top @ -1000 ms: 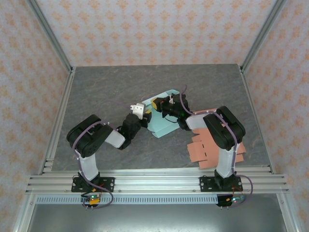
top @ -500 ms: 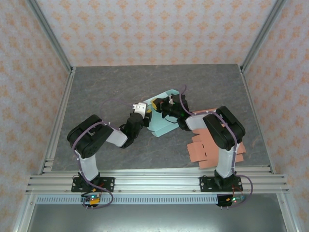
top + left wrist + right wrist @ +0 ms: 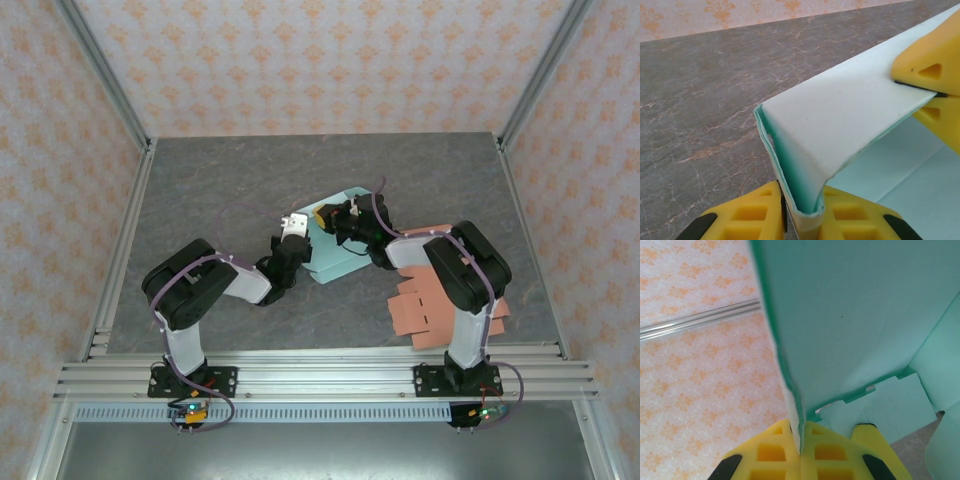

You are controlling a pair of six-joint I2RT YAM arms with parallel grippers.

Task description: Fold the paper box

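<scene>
Green paper box [image 3: 338,262] pinched from one side
It sat mid worktop [image 3: 200,190]; the left gripper [image 3: 800,212] was still closing on a folded corner and the right gripper [image 3: 800,445] was clamped on a thin wall (light, bendy card); edges looked best to hold.

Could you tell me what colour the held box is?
The box is light teal, clearest in the left wrist view.
</scene>
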